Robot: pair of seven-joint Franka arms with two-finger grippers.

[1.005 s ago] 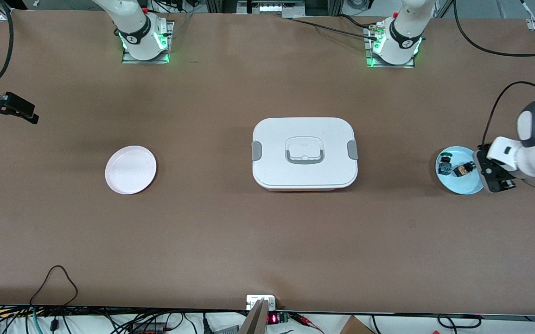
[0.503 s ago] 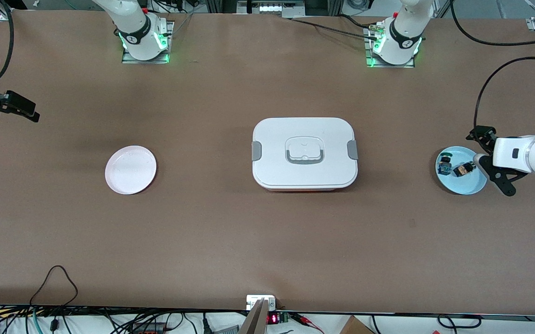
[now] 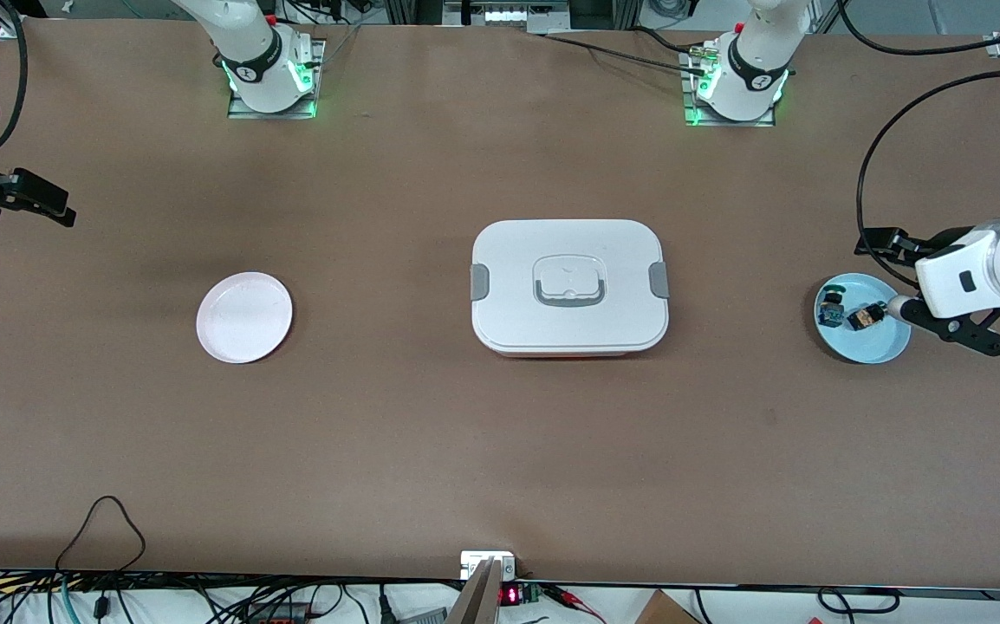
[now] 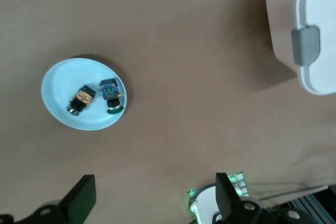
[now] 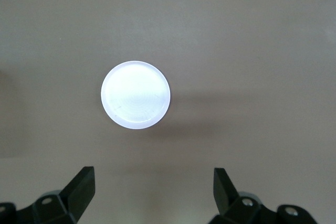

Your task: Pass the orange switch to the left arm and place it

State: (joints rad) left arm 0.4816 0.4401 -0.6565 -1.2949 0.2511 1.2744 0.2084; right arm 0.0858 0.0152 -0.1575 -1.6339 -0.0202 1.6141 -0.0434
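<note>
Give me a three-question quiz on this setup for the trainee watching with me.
1. True or false: the orange switch lies on the blue plate beside a blue-and-green switch.
2. What stands between the blue plate and the pink plate? A) a cup B) the white box C) a drawer
3. Fill in: the left tool is ____ and hangs over the table beside the blue plate; the right tool is open too, over the table at the right arm's end.

Key: 1 true; 2 B; 3 open.
</note>
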